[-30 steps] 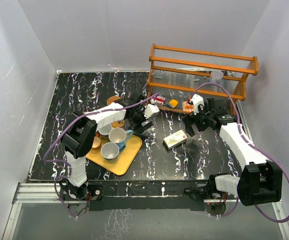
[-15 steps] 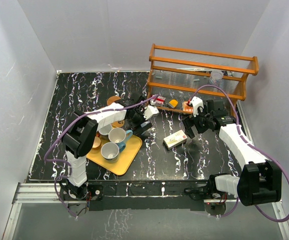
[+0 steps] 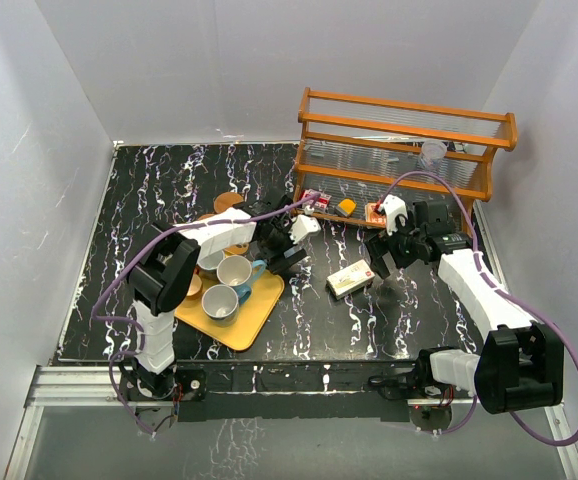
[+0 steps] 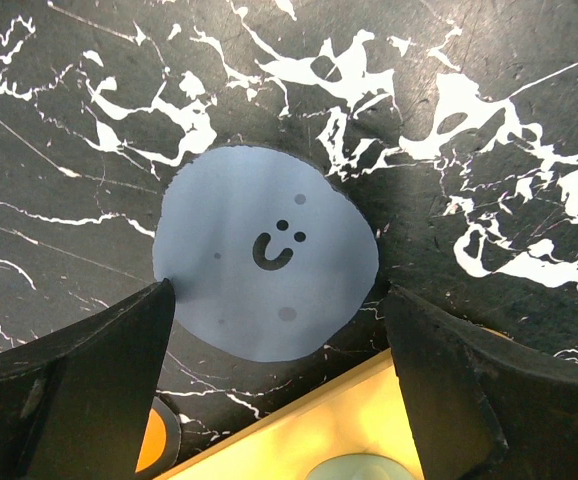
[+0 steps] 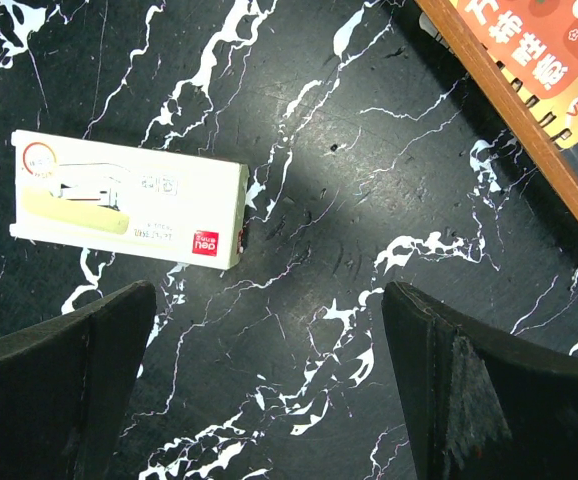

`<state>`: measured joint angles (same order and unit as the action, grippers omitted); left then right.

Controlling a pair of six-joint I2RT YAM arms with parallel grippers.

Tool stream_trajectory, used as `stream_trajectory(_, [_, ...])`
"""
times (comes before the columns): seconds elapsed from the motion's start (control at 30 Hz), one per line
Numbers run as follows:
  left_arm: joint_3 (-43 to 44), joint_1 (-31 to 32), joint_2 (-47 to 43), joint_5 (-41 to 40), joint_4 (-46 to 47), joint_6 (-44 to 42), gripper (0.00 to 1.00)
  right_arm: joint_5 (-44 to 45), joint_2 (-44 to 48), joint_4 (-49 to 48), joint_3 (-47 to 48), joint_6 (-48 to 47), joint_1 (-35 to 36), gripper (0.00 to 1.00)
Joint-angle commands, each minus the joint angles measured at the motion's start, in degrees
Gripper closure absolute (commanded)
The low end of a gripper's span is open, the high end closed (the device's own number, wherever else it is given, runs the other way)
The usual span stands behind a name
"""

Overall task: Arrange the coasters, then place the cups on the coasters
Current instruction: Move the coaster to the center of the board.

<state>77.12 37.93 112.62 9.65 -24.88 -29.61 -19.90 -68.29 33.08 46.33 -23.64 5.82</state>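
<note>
Surface: black marble-look table (image 3: 149,200) with white veins, plain white walls around it.
Left arm: I see it reaching forward and to its right across the yellow tray (image 3: 256,316), with the wrist bent down just past the tray's far edge.
Left gripper (image 3: 287,243): spread wide and holding nothing. Its fingers (image 4: 99,370) straddle the grey-blue coaster (image 4: 266,251).
Grey-blue coaster: lies flat on the table, just beside the tray's edge. I cannot tell whether the fingertips touch it.
Right arm: stretched forward and inward towards the wooden rack (image 3: 409,130), wrist pointing down at bare table.
Right gripper (image 3: 384,255): spread wide, empty. A cream box (image 5: 129,200) lies off to one side, apart from both fingers.
Cups (image 3: 219,301): on the tray. I make out three, and the left arm covers the rest.
Hard to make out: a brown coaster (image 3: 228,201) peeks out behind the left arm. An orange coaster (image 4: 149,450) is cut off by the finger in the left wrist view. The other coasters are hidden from me.
</note>
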Motion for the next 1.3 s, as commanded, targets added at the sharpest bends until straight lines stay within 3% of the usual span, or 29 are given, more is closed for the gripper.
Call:
stream_trajectory(0.0, [-2.4, 0.9, 2.5, 0.7, -0.3, -0.8, 0.19, -0.6, 1.5, -2.0, 0.2, 0.5, -0.2, 0.05])
stream_trajectory(0.17, [-1.3, 1.0, 4.4, 2.6, 0.2, -0.6, 0.27, -0.2, 1.7, -2.1, 0.2, 0.9, -0.2, 0.05])
stream_trajectory(0.63, [9.5, 5.6, 13.2, 5.4, 3.5, 0.2, 0.32, 4.5, 2.0, -4.0, 1.9, 5.5, -5.4, 0.06])
stream_trajectory(0.77, [14.9, 8.0, 17.3, 6.0, 3.4, 0.9, 0.33, 4.7, 2.8, -4.4, 1.8, 6.6, -10.0, 0.06])
stream_trajectory(1.03, [24.4, 11.0, 23.6, 5.8, 4.8, 7.3, 0.33, 4.8, 3.3, -4.6, 1.4, 7.2, -12.3, 0.06])
stream_trajectory(1.27, [23.3, 10.9, 20.6, 6.6, 4.1, 6.6, 0.25, 5.2, 2.6, -5.3, 1.3, 7.3, -12.4, 0.06])
